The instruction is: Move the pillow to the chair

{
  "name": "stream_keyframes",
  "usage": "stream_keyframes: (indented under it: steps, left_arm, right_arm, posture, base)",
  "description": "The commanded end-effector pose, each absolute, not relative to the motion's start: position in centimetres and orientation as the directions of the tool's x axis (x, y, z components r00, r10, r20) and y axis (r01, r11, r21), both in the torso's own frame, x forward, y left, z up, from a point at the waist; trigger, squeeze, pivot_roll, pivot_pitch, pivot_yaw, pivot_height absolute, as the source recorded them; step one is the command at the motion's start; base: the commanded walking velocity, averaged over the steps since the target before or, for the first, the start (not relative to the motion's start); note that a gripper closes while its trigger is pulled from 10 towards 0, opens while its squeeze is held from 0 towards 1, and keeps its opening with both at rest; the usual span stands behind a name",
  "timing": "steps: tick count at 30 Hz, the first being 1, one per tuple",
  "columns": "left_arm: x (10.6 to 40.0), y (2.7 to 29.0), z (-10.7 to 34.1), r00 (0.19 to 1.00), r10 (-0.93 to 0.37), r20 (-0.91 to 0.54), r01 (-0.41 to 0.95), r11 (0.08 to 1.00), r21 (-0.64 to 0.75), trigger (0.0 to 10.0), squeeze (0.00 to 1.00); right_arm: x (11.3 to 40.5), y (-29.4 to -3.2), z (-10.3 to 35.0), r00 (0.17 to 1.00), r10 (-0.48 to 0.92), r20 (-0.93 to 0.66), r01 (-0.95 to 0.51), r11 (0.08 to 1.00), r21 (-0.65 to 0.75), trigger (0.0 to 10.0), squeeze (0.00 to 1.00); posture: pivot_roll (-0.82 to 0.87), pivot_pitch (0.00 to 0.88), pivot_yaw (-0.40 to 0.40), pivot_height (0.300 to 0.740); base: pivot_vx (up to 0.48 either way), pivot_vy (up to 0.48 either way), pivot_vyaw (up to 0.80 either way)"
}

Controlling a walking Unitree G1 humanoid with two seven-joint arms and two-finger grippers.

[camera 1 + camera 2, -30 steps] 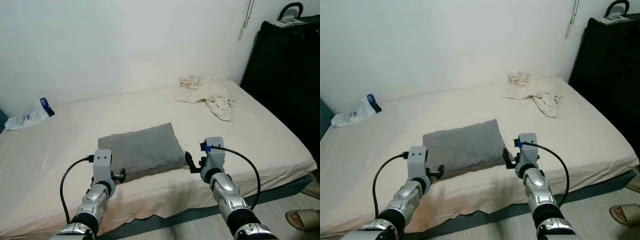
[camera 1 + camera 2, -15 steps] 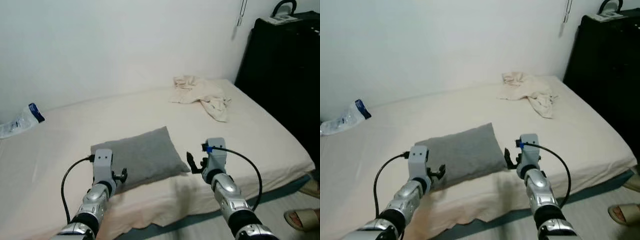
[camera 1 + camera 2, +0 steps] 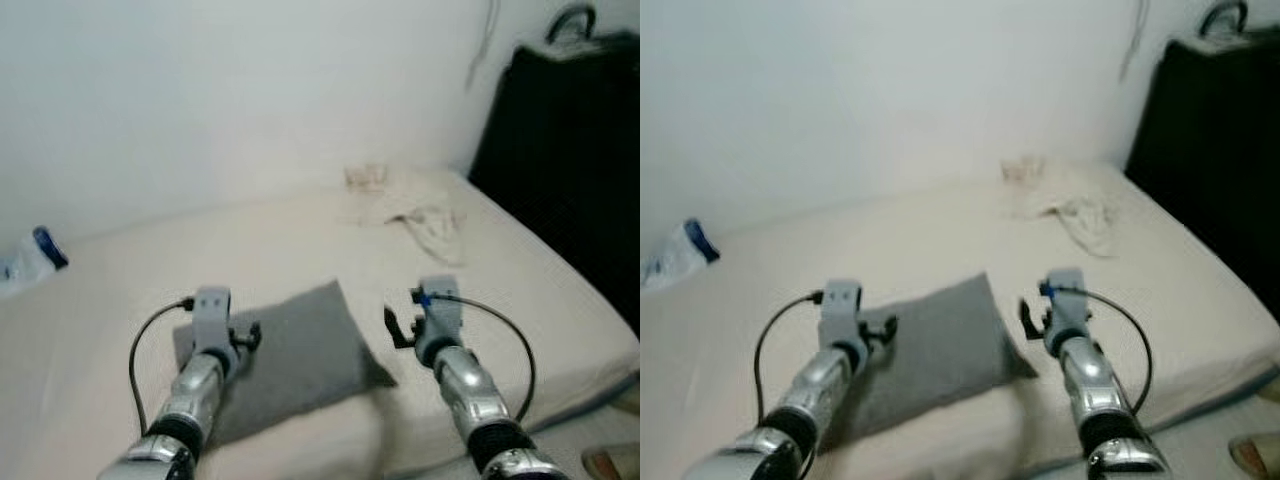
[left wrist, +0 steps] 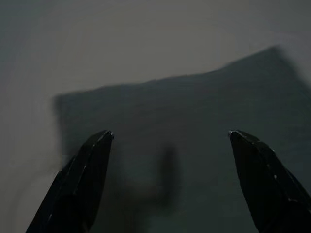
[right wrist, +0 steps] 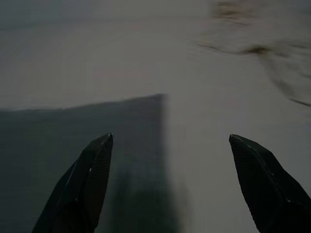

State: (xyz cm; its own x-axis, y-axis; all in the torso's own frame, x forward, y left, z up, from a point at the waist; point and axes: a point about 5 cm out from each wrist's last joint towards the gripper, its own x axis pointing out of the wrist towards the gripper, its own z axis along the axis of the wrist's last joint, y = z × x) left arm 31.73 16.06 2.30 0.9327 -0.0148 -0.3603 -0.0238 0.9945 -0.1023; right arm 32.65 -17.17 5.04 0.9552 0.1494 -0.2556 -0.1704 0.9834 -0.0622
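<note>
Grey pillow on bed; left gripper above it, right gripper at its edge, both spread apart, empty.

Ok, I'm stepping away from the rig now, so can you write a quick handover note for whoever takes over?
Left gripper: open, above the grey pillow near its left end, holding nothing.
Right gripper: open, over the pillow's right edge, holding nothing.
The pillow lies flat on the bed, near its front edge.
Done: both arms are lined up at the pillow.
Left: grasp it, lift it, carry it to the chair.
</note>
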Motion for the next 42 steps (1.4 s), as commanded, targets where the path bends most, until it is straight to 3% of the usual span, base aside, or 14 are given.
stream_keyframes:
  steps: [1, 10, 16, 19, 29, 36, 42]
  left_arm:
    - [31.3, 16.5, 1.7, 0.922, 0.004, -0.388, -0.049, 0.993, -0.106, 10.0, 0.00]
    - [31.4, 17.7, 2.0, 0.921, 0.088, -0.379, -0.107, 0.994, -0.030, 10.0, 0.00]
    - [31.0, 20.5, 2.0, 0.895, 0.218, -0.388, -0.219, 0.975, 0.043, 10.0, 0.00]
    - [29.9, 22.8, 1.3, 0.845, 0.315, -0.432, -0.318, 0.946, 0.067, 10.0, 0.00]
    - [29.0, 22.1, 0.2, 0.834, 0.304, -0.461, -0.306, 0.949, 0.073, 10.0, 0.00]
    - [28.1, 23.2, -0.4, 0.805, 0.346, -0.481, -0.351, 0.933, 0.084, 10.0, 0.00]
    - [28.7, 22.7, 0.1, 0.839, 0.294, -0.459, -0.327, 0.945, 0.008, 10.0, 0.00]
  right_arm:
    - [32.0, -17.5, 4.2, 0.946, 0.148, -0.289, -0.176, 0.982, -0.074, 10.0, 0.00]
    - [31.4, -18.6, 3.5, 0.931, 0.117, -0.345, -0.158, 0.983, -0.094, 10.0, 0.00]
    - [31.1, -19.9, 3.5, 0.934, 0.079, -0.349, -0.109, 0.992, -0.069, 10.0, 0.00]
    - [30.8, -21.3, 3.7, 0.942, 0.032, -0.335, -0.041, 0.999, -0.022, 10.0, 0.00]
    - [29.9, -20.7, 2.3, 0.921, 0.048, -0.388, -0.094, 0.991, -0.100, 10.0, 0.00]
    - [29.3, -21.0, 1.9, 0.917, 0.053, -0.396, -0.104, 0.989, -0.107, 10.0, 0.00]
    - [29.3, -20.9, 2.0, 0.917, 0.061, -0.394, -0.111, 0.988, -0.105, 10.0, 0.00]
  posture:
    - [-0.15, 0.037, 0.091, 0.740]
    - [-0.15, 0.033, 0.095, 0.740]
    - [-0.15, 0.041, 0.094, 0.740]
    - [-0.15, 0.049, 0.098, 0.740]
    - [-0.15, 0.052, 0.099, 0.710]
    - [-0.15, 0.061, 0.093, 0.680]
    - [-0.15, 0.063, 0.089, 0.650]
  base:
    - [0.000, 0.000, 0.00]
    - [0.000, 0.000, 0.00]
    - [0.000, 0.000, 0.00]
    - [0.000, 0.000, 0.00]
    - [0.000, 0.000, 0.00]
    - [0.000, 0.000, 0.00]
    - [0.000, 0.000, 0.00]
